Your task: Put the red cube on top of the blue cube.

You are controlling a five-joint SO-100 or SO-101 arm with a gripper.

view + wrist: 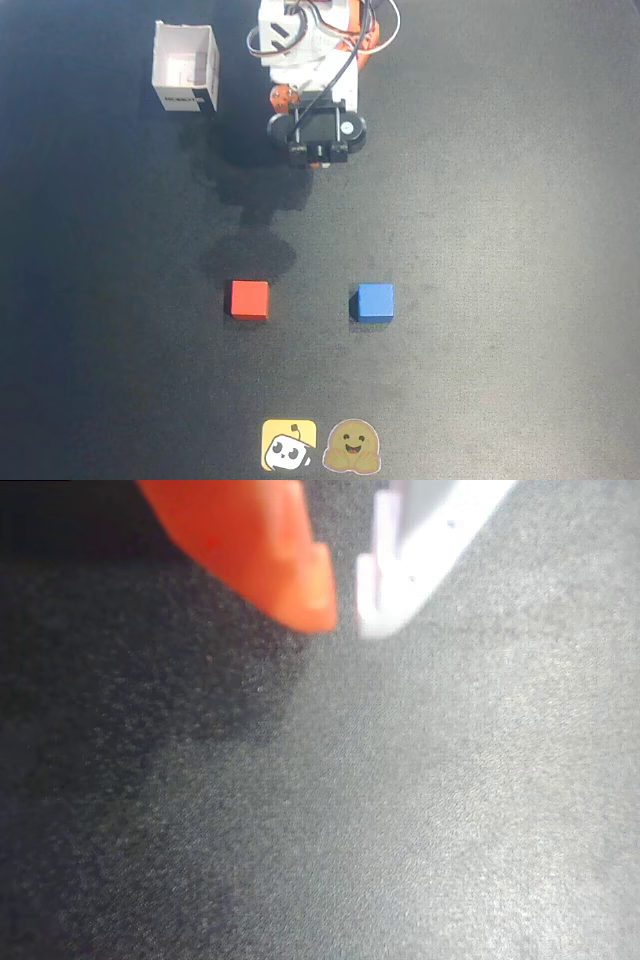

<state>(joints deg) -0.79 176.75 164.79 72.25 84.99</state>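
Note:
In the overhead view the red cube lies on the dark mat, left of centre. The blue cube lies level with it to the right, about a cube's double width away. My gripper is far behind both, tucked under the folded arm at the top of the mat. In the wrist view my gripper shows an orange finger and a white finger with tips almost together and nothing between them. Neither cube shows in the wrist view.
A white open-topped box stands at the top left of the overhead view, beside the arm's base. Two small picture stickers lie at the mat's front edge, below the cubes.

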